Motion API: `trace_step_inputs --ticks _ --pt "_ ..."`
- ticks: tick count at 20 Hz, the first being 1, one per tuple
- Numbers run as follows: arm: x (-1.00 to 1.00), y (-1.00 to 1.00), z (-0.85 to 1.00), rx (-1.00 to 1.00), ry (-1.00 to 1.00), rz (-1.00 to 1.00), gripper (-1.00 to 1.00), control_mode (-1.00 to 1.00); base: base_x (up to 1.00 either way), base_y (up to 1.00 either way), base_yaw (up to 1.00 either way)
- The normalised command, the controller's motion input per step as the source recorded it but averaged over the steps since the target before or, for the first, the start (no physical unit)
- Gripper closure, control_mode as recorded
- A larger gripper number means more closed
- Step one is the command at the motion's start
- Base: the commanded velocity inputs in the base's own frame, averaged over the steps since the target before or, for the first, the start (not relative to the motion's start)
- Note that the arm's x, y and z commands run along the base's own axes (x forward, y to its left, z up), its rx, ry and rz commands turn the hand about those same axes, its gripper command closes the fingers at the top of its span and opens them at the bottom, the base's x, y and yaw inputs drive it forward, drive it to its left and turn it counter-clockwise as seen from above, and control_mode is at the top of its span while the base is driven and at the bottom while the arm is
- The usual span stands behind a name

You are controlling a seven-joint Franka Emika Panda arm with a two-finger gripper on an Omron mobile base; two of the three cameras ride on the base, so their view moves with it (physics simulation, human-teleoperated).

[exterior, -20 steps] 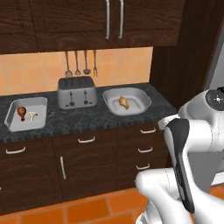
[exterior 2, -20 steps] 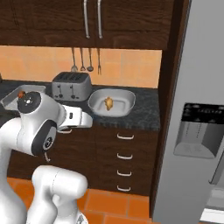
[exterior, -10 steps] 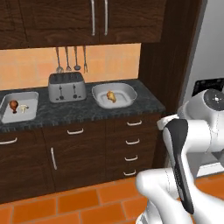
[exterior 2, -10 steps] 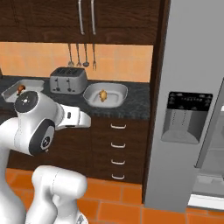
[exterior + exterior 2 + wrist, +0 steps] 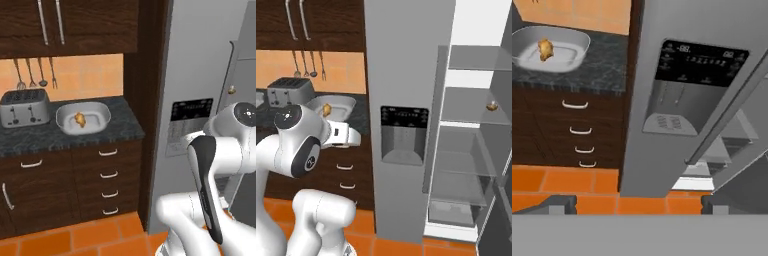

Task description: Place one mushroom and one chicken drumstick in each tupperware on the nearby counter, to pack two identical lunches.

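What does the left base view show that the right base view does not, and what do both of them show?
Left base view alone: the four drawers under the counter, all in full.

Right base view alone: the lower shelves of the open fridge side.

Both: the toaster, the hanging utensils, the rounded tupperware holding one drumstick, and the fridge's dispenser panel.

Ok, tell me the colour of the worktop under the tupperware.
Black stone with grey veining; the counter shows best in the hand view, under the tupperware.
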Motion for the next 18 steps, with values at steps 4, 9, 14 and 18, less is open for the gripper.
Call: trace_step_inputs --ticks 4,9,14,18 --pt "0.00 0.00 0.00 0.00 0.00 0.00 -1.00 1.00 0.06 -1.00 0.00" --pt "0.00 0.00 0.00 0.00 0.00 0.00 -1.00 1.00 0.38 -0.83 -0.01" --pt "0.00 0.00 0.00 0.00 0.00 0.00 -1.00 1.00 0.72 -0.31 -0.10" --pt "0.00 0.00 0.00 0.00 0.00 0.00 -1.00 1.00 0.54 -0.48 -0.17"
